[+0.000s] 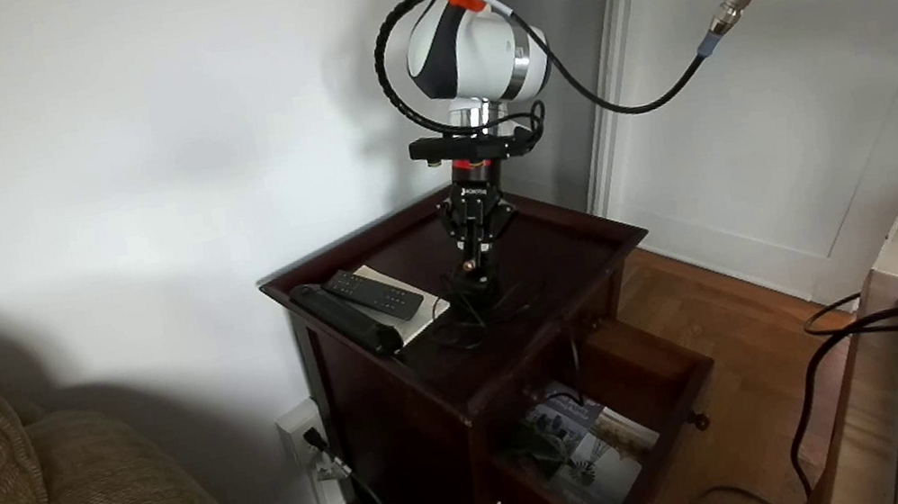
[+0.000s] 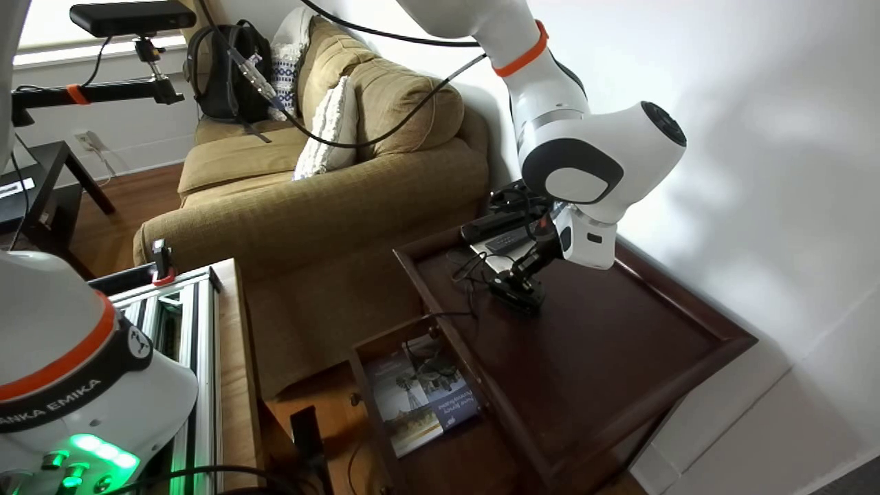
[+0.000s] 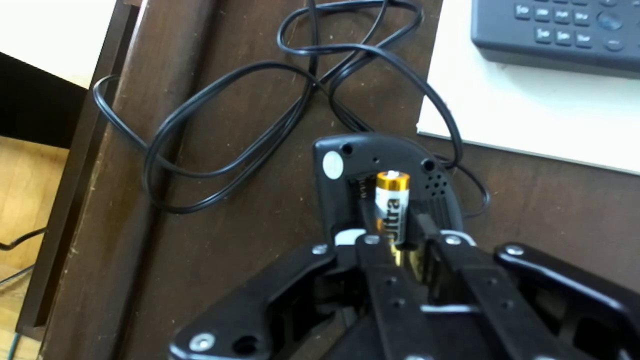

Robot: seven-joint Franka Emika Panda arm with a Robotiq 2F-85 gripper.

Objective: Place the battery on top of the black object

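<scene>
The black object (image 3: 390, 157) lies low on the dark wooden tabletop, with small holes, a slatted patch and a recess on its upper side. It also shows below my fingers in both exterior views (image 1: 483, 290) (image 2: 515, 293). My gripper (image 3: 397, 227) points down over it. The fingers are closed around a battery (image 3: 392, 205) with a gold end and white label. The battery is tilted, gold end sticking out of the fingers. Its lower end is hidden between the fingers. I cannot tell whether it touches the black object. In an exterior view its coppery end shows at the fingertips (image 1: 470, 267).
A loose black cord (image 3: 313, 75) loops beside the black object. A dark remote (image 1: 374, 294) lies on a white sheet (image 3: 525, 120), next to a long black box (image 1: 341, 317). The tabletop has a raised edge. An open drawer (image 1: 698, 379) holds booklets. A wall (image 1: 124, 160) stands behind.
</scene>
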